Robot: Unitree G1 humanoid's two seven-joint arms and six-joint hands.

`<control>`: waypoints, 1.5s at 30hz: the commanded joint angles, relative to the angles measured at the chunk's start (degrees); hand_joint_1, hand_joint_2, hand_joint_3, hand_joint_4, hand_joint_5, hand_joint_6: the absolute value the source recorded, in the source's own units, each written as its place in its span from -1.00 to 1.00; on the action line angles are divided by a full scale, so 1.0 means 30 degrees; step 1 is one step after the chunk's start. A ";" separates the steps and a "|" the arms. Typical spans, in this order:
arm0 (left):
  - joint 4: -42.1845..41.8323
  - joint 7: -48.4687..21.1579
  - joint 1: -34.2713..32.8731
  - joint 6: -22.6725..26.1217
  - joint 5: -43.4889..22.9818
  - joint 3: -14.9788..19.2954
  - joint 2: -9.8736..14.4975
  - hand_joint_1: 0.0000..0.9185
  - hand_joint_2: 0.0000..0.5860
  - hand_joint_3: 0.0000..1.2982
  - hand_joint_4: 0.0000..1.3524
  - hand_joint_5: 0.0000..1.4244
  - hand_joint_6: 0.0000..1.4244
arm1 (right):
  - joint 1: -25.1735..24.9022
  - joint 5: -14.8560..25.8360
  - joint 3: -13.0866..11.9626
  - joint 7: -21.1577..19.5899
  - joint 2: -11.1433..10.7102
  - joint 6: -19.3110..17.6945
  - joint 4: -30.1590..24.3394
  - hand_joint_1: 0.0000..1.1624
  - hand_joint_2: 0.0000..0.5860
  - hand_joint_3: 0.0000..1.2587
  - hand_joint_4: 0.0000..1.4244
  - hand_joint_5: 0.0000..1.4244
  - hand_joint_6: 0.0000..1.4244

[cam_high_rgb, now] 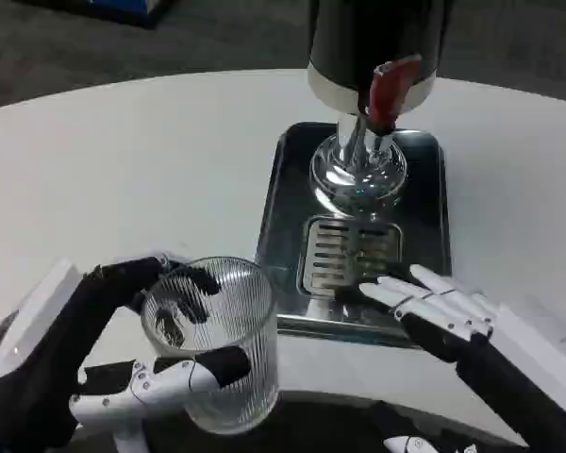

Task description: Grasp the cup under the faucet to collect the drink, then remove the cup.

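A round white table (123, 170) fills most of the frame, with dark carpet showing beyond its far edge along the top. At the bottom left, closest to me, the robot's left hand (123, 368) is wrapped around a clear ribbed glass cup (217, 340): dark fingers (165, 278) curl round the far side of the rim and a white-and-black thumb (184, 376) crosses the front wall. The cup is upright and looks empty, as far as I can tell through the ribbing. It is held in the air over the table's near edge, just left of the tray's front corner, and well short of the spout.

At the lower right, the right hand (439, 307) is released, its white fingers stretched flat and together, the tips hovering well above the metal drip tray (283, 208). It holds nothing.

Further back, centre right, the tray carries a slotted grate (349, 255), and behind that the chrome foot of the drink dispenser (358, 175). Its dark body rises out of the top edge, with a red tap lever (389, 90) pointing down at the front.

I judge the grasp to be made and the filling not yet begun. The next move calls for carrying the cup right and away, onto the grate beneath the lever, keeping it level, while the right hand is free to work the tap
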 commanded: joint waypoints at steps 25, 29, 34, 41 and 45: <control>0.0209 0.0325 -0.0547 -0.0574 0.0051 -0.0252 -0.0139 0.48 -0.76 0.11 0.07 0.00 -0.26 | 0.0172 -0.0227 0.0213 0.0010 0.0711 0.0467 -0.0172 -0.13 0.50 -0.72 -0.82 -0.93 -0.91; 0.0662 0.0380 -0.0991 -0.0640 0.0163 -0.0076 -0.0069 0.48 -0.76 0.11 0.07 0.00 -0.26 | 0.0038 -0.0369 0.0520 0.0056 0.0812 0.0567 -0.0122 -0.13 0.50 -0.72 -0.82 -0.93 -0.91; 0.1622 0.0674 -0.1925 -0.0634 0.0467 -0.0080 -0.0049 0.48 -0.76 0.11 0.08 0.00 -0.26 | 0.0028 -0.0537 0.0758 0.0036 0.0919 0.0705 -0.0063 -0.13 0.50 -0.72 -0.82 -0.93 -0.91; 0.6035 0.1967 -0.4953 -0.2078 0.1443 -0.0352 0.0470 0.48 -0.76 0.11 0.08 0.00 -0.26 | -0.0035 -0.0703 0.1047 0.0078 0.0964 0.0968 -0.0204 -0.13 0.50 -0.72 -0.82 -0.93 -0.91; 0.9245 0.3038 -0.6697 -0.3769 0.2243 -0.0820 0.0819 0.48 -0.76 0.11 0.08 0.00 -0.26 | 0.0104 -0.0734 0.1035 0.0045 0.0994 0.1074 -0.0368 -0.13 0.50 -0.72 -0.82 -0.93 -0.91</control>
